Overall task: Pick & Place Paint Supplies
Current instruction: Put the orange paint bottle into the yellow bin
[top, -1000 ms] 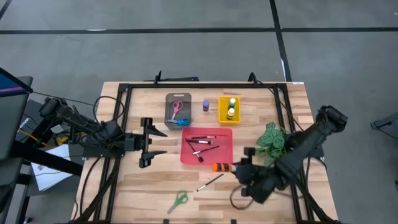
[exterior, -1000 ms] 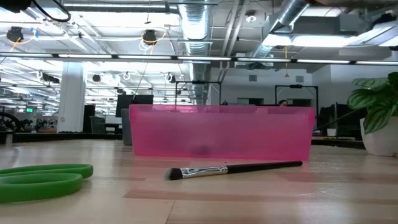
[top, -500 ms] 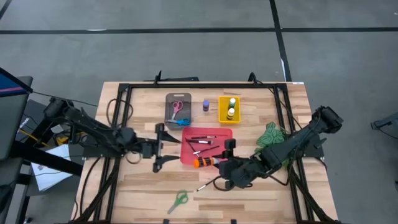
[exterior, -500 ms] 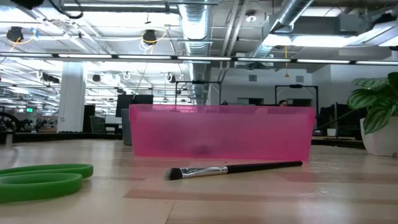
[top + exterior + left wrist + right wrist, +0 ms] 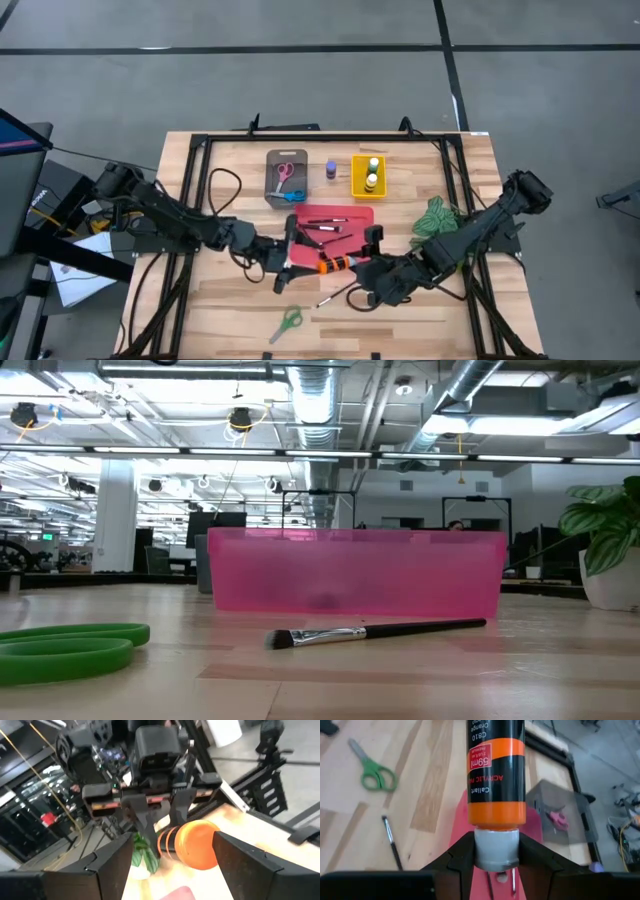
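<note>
Left end effector [image 5: 291, 256] advanced, open, flanking orange tube [image 5: 334, 264] clamped by right end effector [image 5: 366, 262]

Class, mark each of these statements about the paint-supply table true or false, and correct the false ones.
1. The right gripper holds an orange paint tube. True.
2. The left gripper is shut on a paintbrush. False: its fingers stand open on either side of the orange tube's end.
3. Green scissors lie on the bare table, outside any tray. True.
4. The red tray holds only scissors. False: it holds paintbrushes; pink and blue scissors lie in the grey tray.
5. One loose paintbrush lies on the table in front of the red tray. True.
</note>
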Robot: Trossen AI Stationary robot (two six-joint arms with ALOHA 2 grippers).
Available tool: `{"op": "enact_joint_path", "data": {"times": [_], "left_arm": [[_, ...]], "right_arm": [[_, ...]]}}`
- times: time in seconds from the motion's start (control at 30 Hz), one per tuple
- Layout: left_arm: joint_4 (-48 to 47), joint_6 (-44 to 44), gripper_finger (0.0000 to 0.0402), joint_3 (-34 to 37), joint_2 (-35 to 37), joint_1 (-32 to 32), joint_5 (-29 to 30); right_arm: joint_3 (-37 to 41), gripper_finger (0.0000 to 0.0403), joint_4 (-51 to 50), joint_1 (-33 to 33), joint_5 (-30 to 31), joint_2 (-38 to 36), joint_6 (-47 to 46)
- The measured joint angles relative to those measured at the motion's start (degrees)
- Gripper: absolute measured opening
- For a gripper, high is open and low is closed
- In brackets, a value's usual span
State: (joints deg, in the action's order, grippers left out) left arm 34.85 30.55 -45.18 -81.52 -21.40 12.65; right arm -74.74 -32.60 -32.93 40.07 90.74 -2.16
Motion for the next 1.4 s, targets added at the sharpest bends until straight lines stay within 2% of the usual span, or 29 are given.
{"op": "enact_joint_path", "data": {"times": [0.17,0.4,0.93,1.4], "left_arm": [[-2.29,0.00,0.0267,-0.34,0.00,0.10,1.51],[-7.58,-3.96,0.0267,-0.34,4.54,-0.22,2.44],[-5.12,-4.41,0.0285,-0.47,2.54,-0.38,0.62],[-2.51,-5.51,0.0278,-0.49,1.84,-0.03,0.13]], "right_arm": [[0.00,0.0117,-3.44,-1.40,2.05,0.00,-4.69],[-0.09,0.0117,-3.78,-3.29,6.12,0.00,-4.95],[-0.09,0.0117,0.02,-0.63,5.00,0.00,-3.06],[-0.09,0.0117,2.80,-0.24,4.99,0.00,-1.67]]}}
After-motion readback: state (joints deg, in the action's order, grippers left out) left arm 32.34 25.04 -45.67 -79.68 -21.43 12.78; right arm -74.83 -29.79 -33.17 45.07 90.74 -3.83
